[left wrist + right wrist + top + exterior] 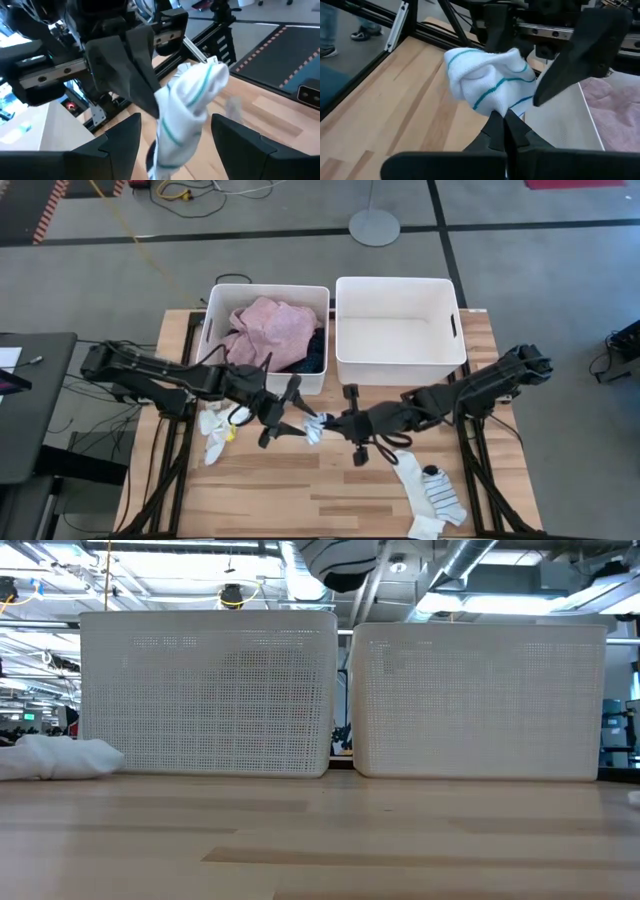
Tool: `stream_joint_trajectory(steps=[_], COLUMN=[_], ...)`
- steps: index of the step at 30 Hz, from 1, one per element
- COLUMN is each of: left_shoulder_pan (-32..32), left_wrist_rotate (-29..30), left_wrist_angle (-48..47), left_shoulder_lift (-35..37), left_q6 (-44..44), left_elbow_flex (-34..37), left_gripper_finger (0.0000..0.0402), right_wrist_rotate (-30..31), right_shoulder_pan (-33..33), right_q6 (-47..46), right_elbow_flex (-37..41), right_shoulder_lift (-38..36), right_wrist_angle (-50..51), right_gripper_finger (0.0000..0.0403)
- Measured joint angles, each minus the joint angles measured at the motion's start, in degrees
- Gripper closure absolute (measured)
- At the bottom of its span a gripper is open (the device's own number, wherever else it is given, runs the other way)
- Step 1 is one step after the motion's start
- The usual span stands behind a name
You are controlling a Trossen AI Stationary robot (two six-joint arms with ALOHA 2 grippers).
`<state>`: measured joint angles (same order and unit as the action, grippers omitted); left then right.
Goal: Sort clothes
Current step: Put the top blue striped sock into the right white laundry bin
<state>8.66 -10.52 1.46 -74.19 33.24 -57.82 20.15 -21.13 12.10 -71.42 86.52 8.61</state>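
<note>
A white sock with teal stripes (pixel 490 82) hangs bunched above the middle of the tabletop (pixel 300 500), in front of the gap between the two bins, held up off the wood. The right end effector (pixel 505 120) has its two fingers pressed together on the sock's lower edge — clamped on the fabric. The left end effector (pixel 290 420) faces it from the other side; its fingers stand apart on either side of the sock, one dark finger (pixel 120 145) well clear of the cloth, so it holds nothing.

Beside the left arm, more white socks (pixel 217 430) lie in a small heap on the wood, and near the front right corner a white sock and a striped sock (pixel 432 498) lie together — flat on the surface.

Behind these, the left bin (pixel 215 315) holds a pink shirt (pixel 272 328) piled on top of dark garments (pixel 314 352). The right bin (pixel 400 290) stands just beside it, their walls nearly touching.
</note>
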Motion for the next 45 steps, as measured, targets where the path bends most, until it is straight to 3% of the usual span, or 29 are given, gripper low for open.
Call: stream_joint_trajectory(steps=[4,13,18,29,37,45], left_shoulder_pan=[0.5,0.5,0.5,-1.7,-8.3,-16.7], left_wrist_rotate=[0.0,0.6,0.8,2.1,2.0,-2.6], left_wrist_angle=[1.6,1.7,2.2,10.4,20.1,23.7], left_shoulder_lift=[0.0,0.0,0.0,0.0,0.0,-3.1], left_q6=[0.2,4.0,5.0,10.9,12.6,8.7], left_elbow_flex=[0.0,0.0,0.0,-0.1,-0.1,-3.8], left_gripper_finger=[0.0211,0.0386,0.0396,0.0399,0.0401,0.0401], right_wrist_rotate=[0.0,0.0,0.0,4.5,5.8,5.6], right_shoulder_pan=[0.6,0.7,0.7,-1.0,-6.1,-12.3], right_q6=[0.0,-1.2,-2.8,-12.7,-26.4,-35.8], right_elbow_flex=[0.0,0.0,0.0,0.0,0.0,1.5], right_shoulder_lift=[0.0,0.0,0.0,0.0,0.0,-0.1], right_wrist_angle=[0.2,0.4,1.7,10.8,20.5,22.2], right_gripper_finger=[0.0403,0.0402,0.0380,0.0283,0.0220,0.0208])
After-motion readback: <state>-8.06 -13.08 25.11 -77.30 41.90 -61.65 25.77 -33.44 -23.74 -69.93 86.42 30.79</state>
